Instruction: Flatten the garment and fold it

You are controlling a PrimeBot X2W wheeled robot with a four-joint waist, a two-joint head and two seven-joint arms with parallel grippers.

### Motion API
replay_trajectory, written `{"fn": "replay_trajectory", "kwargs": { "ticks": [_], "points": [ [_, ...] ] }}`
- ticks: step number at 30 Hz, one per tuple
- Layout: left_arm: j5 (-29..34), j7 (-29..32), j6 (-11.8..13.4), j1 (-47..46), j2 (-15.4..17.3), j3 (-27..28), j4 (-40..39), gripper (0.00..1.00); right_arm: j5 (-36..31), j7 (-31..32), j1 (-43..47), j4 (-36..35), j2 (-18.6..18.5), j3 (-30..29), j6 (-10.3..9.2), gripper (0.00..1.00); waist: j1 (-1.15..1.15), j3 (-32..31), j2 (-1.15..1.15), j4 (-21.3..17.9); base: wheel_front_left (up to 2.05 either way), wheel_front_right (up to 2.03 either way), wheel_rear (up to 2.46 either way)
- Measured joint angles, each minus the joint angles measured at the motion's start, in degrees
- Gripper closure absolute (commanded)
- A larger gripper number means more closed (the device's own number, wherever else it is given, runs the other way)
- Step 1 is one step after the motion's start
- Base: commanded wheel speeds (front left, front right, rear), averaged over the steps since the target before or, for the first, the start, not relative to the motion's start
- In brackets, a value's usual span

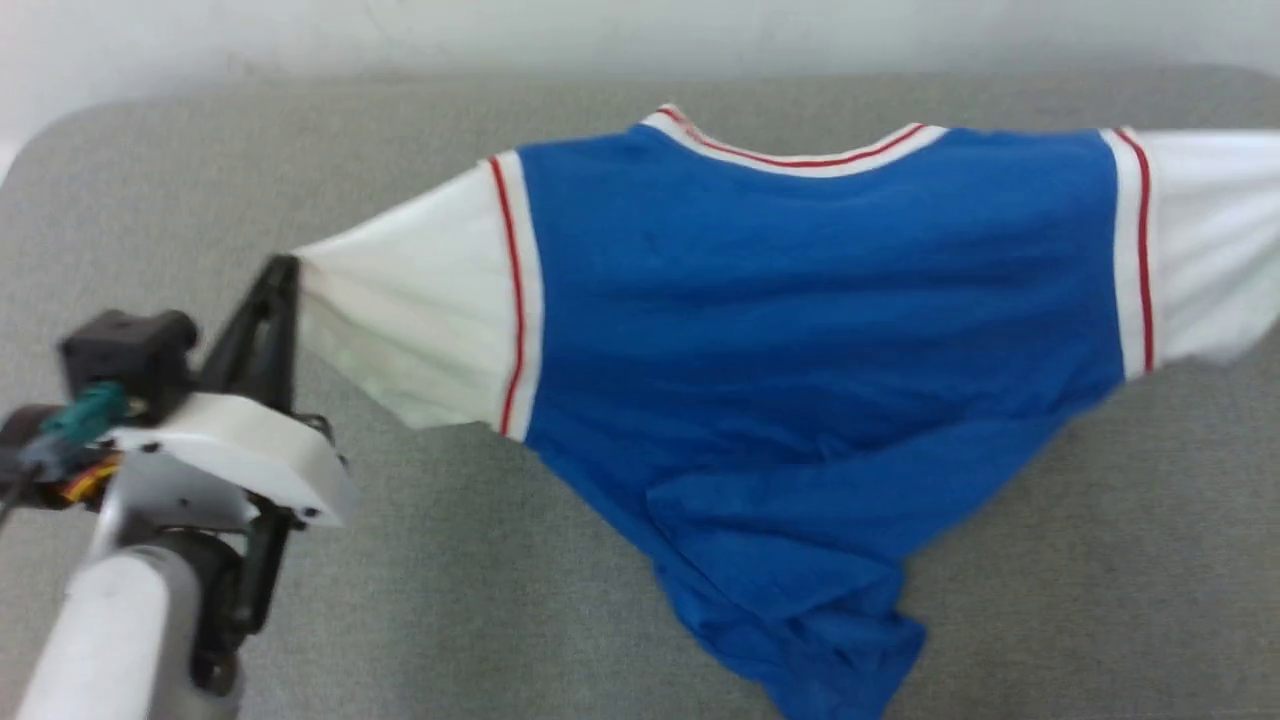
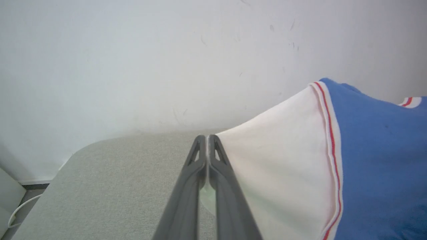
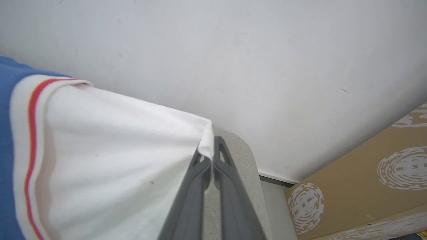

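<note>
In the head view I see my left jaws clamped on a white sleeve, the garment stretched away from them over the bench. The right wrist view shows my right jaws pinching the other sleeve.

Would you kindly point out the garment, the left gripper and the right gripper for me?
garment (image 1: 820, 330), head view, blue body panel.
left gripper (image 2: 207, 138), left wrist view, between the fingertips.
right gripper (image 3: 210, 146), right wrist view, between the fingertips.

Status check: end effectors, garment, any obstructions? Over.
Left end effector shut on one sleeve; right end effector shut on the other. Garment spread between them over grey table, hem bunched. Cardboard box beyond table's end, apart.
</note>
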Motion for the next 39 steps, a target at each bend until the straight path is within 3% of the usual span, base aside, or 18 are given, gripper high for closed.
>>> {"fn": "replay_trajectory", "kwargs": {
  "ticks": [11, 20, 24, 30, 39],
  "points": [
    [-3.7, -5.5, 1.2, -1.5, 2.5, 8.3, -11.1, 1.0, -2.1, 0.5, 0.1, -19.7, 2.4, -4.6, 0.0, 1.0, 0.0, -5.0, 0.0, -3.8, 0.0, 0.0, 0.0],
    [-4.9, -9.1, 0.2, -7.9, 6.3, 14.1, -15.0, 1.0, -2.5, 2.9, -3.0, -27.2, 2.5, -6.0, 0.0, 1.0, 0.0, -5.6, 0.0, -6.0, 0.0, 0.0, 0.0],
    [-5.4, -7.9, -0.9, -11.4, 8.4, 14.0, -13.3, 1.0, -2.4, 3.4, -6.2, -26.8, 2.0, -5.2, 0.0, 1.0, 0.01, -4.3, 0.0, -6.3, 0.0, 0.0, 0.0],
    [-6.6, -3.3, -4.5, -22.0, 12.0, 10.3, -5.1, 1.0, 0.3, 3.8, -16.2, -21.2, 0.7, -1.5, 0.0, 1.0, 0.01, -0.4, 0.0, -6.6, 0.0, 0.0, 0.0],
    [-6.6, 1.9, -10.8, -48.8, 14.1, 1.5, 14.9, 1.0, 0.4, 0.3, -41.7, -3.9, 1.6, 4.5, 0.0, 1.0, 0.03, 9.4, 0.0, -6.8, 0.0, 0.0, 0.0]
  ]
}}
